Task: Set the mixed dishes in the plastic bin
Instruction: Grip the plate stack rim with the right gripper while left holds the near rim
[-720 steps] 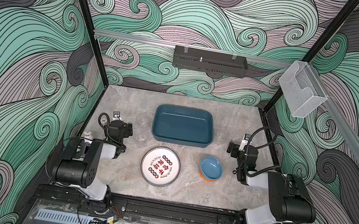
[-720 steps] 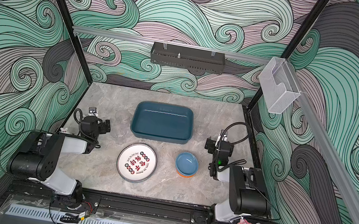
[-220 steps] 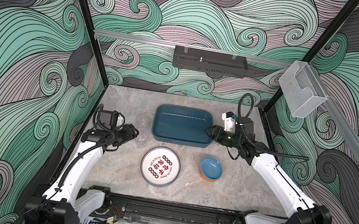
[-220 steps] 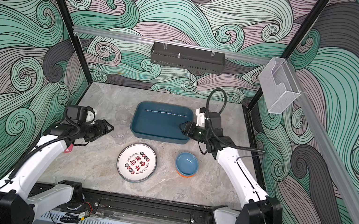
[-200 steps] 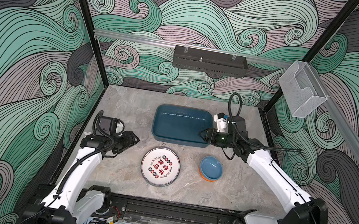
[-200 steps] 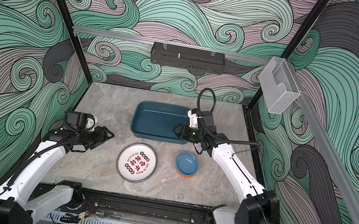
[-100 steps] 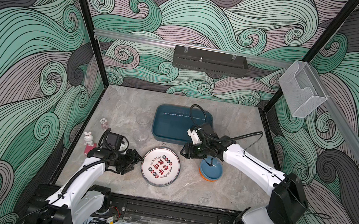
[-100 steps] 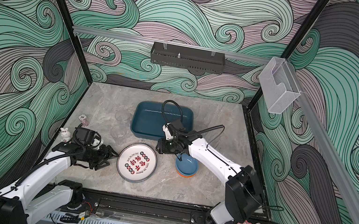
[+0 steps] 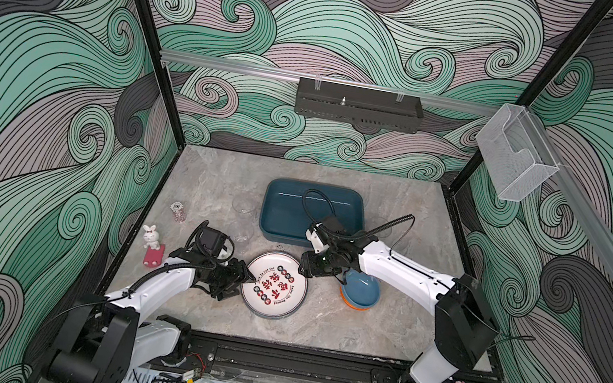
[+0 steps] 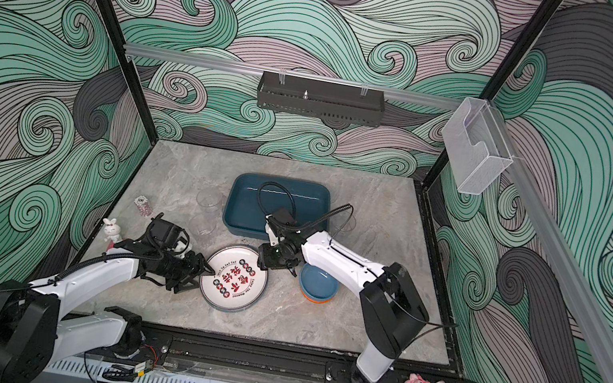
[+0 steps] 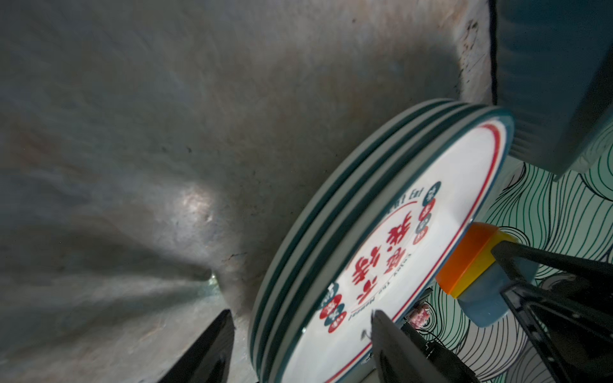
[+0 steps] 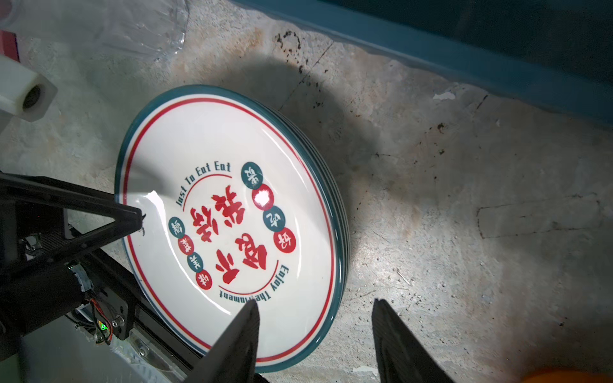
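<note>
Bin [image 9: 292, 215] empty, nothing in yet. Your L fingers [image 11: 217, 338], R fingers [image 12: 237, 338] both open astride plate stack [image 9: 274, 290] rim; bowls [image 9: 361, 292], glasses [image 12: 139, 26] wait on table [image 9: 214, 181].

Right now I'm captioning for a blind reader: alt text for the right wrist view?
Open right gripper straddles the rim of a plate stack on the grey table. A left gripper finger reaches over the opposite rim; the bin lies beyond.

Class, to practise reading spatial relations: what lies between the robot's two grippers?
The stack of printed plates, seen in both top views: the left gripper sits at its left rim, the right gripper at its far-right rim, both with jaws open.
</note>
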Motion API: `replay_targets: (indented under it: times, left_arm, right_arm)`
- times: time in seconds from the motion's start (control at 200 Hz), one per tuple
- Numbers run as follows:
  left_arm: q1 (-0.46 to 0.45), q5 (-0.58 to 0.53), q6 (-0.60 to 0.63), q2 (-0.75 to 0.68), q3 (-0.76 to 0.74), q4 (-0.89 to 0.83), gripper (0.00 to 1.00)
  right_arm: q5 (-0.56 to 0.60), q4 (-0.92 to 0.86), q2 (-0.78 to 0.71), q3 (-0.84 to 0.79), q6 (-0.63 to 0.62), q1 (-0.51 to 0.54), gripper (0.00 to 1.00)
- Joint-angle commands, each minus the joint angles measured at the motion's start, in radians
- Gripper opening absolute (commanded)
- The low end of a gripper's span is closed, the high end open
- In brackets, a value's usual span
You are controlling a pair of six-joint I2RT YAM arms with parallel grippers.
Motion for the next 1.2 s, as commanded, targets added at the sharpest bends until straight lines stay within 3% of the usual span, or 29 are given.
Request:
replay_targets:
  times: [0.0,0.34,1.196]
  left_arm:
    - [-0.016,0.010,0.001,0.022,0.028,0.024,0.67]
    - [-0.027,0.007,0.003,0.028,0.031,0.025,0.59]
    - [-0.027,-0.002,0.009,-0.058,0.033,-0.052,0.53]
  right_arm:
    - [0.013,-0.025,0.026,0.030,-0.009,0.011,0.56]
    - [0.014,-0.039,0.085,0.063,-0.014,0.039,0.53]
    - [0.022,-0.060,0.139,0.103,-0.022,0.062,0.50]
